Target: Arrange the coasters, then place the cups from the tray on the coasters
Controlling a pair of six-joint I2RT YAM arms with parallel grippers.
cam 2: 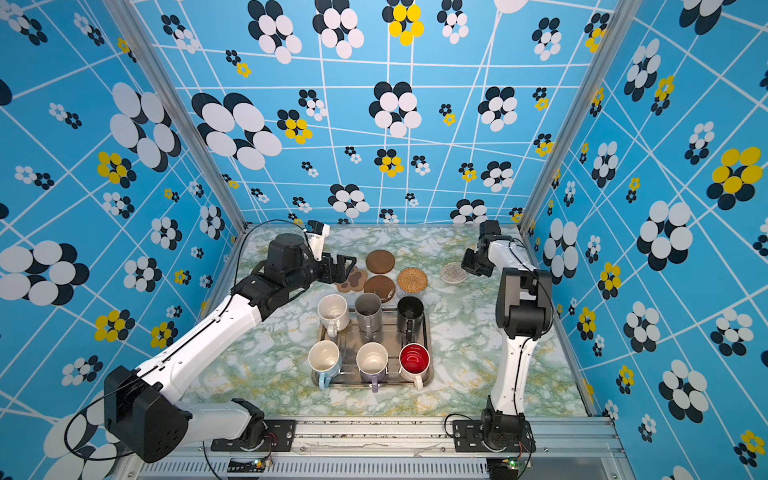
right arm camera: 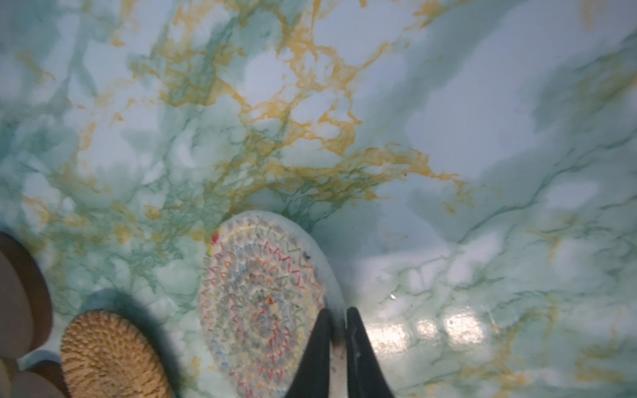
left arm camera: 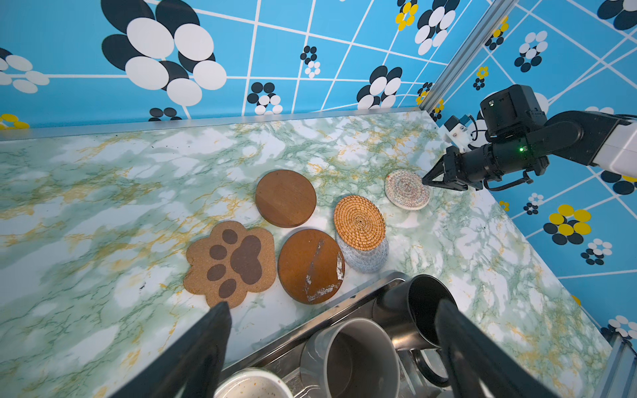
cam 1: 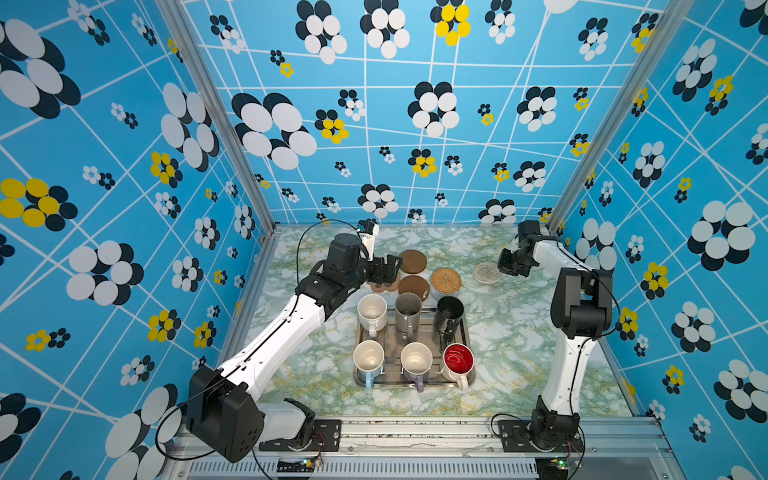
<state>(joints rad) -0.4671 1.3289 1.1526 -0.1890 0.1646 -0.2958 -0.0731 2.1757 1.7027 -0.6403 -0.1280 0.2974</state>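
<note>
Six cups stand in the silver tray [cam 1: 392, 382]: cream [cam 1: 371, 311], grey [cam 1: 408, 309], black [cam 1: 449, 309], light blue [cam 1: 368, 359], lilac [cam 1: 415, 359] and red-inside [cam 1: 458, 357]. Behind the tray lie the coasters: a paw [left arm camera: 231, 262], two brown discs [left arm camera: 285, 198] [left arm camera: 310, 265], and a rattan round [left arm camera: 359, 222] overlapping a grey one [left arm camera: 365, 258]. A grey-white woven coaster [right arm camera: 258, 303] lies flat further right. My right gripper [right arm camera: 337, 310] is low at its rim, jaws a narrow gap apart with the rim between them. My left gripper [left arm camera: 332, 305] hovers open and empty over the paw coaster and the tray's back edge.
The back wall rail [left arm camera: 206, 122] runs close behind the coasters. The right side wall [cam 1: 582, 249] stands just beyond my right arm. Bare marble tabletop [cam 1: 519, 332] lies right of the tray and also left of it [cam 1: 324, 365].
</note>
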